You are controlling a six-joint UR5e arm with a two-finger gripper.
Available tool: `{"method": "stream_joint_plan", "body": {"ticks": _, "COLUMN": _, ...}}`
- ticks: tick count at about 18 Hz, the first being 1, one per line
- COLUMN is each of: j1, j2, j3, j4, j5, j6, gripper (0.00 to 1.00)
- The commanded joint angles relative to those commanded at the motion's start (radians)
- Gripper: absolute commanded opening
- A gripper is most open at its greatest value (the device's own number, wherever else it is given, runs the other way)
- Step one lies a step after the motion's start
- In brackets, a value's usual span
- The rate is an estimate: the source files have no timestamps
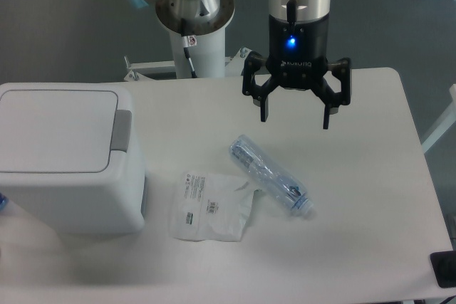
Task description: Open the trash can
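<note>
Nearest the lens, a crumpled packet (212, 206) lies flat on the table (370, 197), w/ a clear bottle (271, 176) on its side touching it at 2 o'clock. Gripper (296, 115) hangs above the table at 12 from the bottle, fingers spread wide, holding nothing; probably parked high to clear the clutter. Bin (68, 158) sits well apart at 9 o'clock, lid (57, 129) flat and closed, grey tab (122, 131) on the lid's right edge facing the arm, so approx. the handiest spot to press. Tab mechanism unclear from this angle.
</note>
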Motion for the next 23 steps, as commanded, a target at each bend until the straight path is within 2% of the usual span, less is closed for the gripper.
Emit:
{"method": "stream_joint_plan", "body": {"ticks": 10, "j1": -0.003, "j2": -0.006, "j3": 0.002, "j4": 0.020, "j5": -0.006, "j6": -0.018, "gripper": 1.00}}
{"method": "stream_joint_plan", "body": {"ticks": 14, "j1": -0.041, "j2": -0.015, "j3": 0.000, "j4": 0.028, "j5": -0.020, "j6": -0.217, "gripper": 1.00}}
{"method": "stream_joint_plan", "body": {"ticks": 18, "j1": -0.080, "j2": -0.051, "j3": 0.000, "j4": 0.142, "j5": -0.075, "j6": -0.424, "gripper": 1.00}}
{"method": "stream_joint_plan", "body": {"ticks": 19, "j1": -0.093, "j2": -0.057, "j3": -0.002, "j4": 0.156, "j5": -0.078, "j6": -0.474, "gripper": 1.00}}
{"method": "stream_joint_plan", "body": {"ticks": 21, "j1": -0.120, "j2": -0.063, "j3": -0.008, "j4": 0.160, "j5": -0.078, "j6": -0.549, "gripper": 1.00}}
{"method": "stream_joint_plan", "body": {"ticks": 23, "j1": -0.152, "j2": -0.058, "j3": -0.047, "j4": 0.161, "j5": -0.078, "j6": -0.598, "gripper": 1.00}}
